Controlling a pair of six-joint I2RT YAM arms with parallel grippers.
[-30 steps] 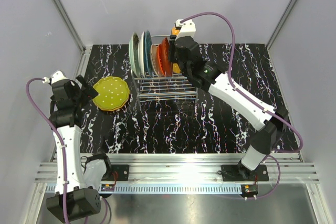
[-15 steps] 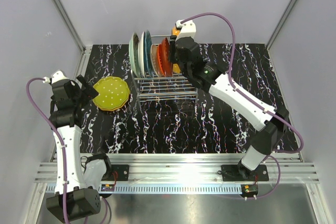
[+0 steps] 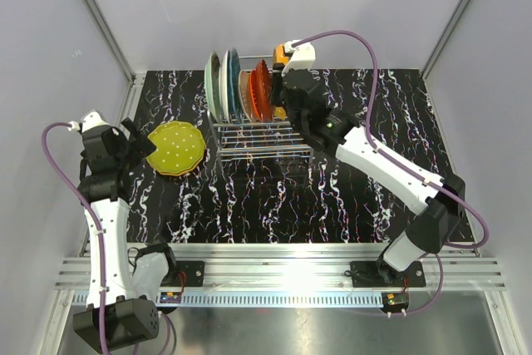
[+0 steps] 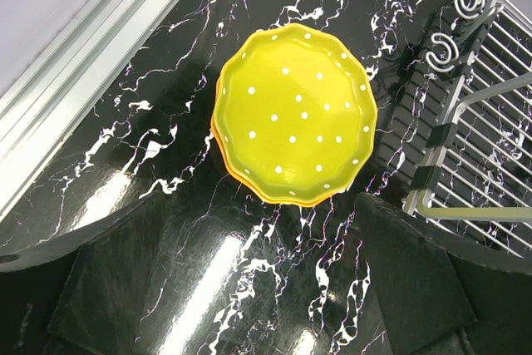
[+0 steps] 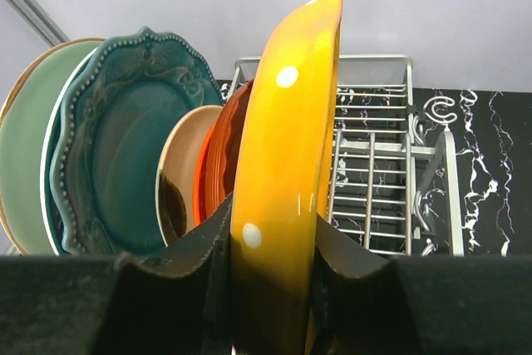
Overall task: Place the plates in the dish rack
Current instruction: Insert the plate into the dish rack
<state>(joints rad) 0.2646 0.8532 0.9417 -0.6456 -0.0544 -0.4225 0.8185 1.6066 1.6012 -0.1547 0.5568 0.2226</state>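
Well past halfway, I'd say: several plates [image 3: 237, 89] stand in the dish rack [image 3: 262, 145] at top centre, and the right gripper [image 5: 273, 276] pinches an orange dotted plate [image 5: 287, 147] upright beside them. Left of the rack, the yellow-green plate [image 4: 295, 114] lies flat, maybe on another one, in front of the wide-open left gripper [image 4: 249, 297].
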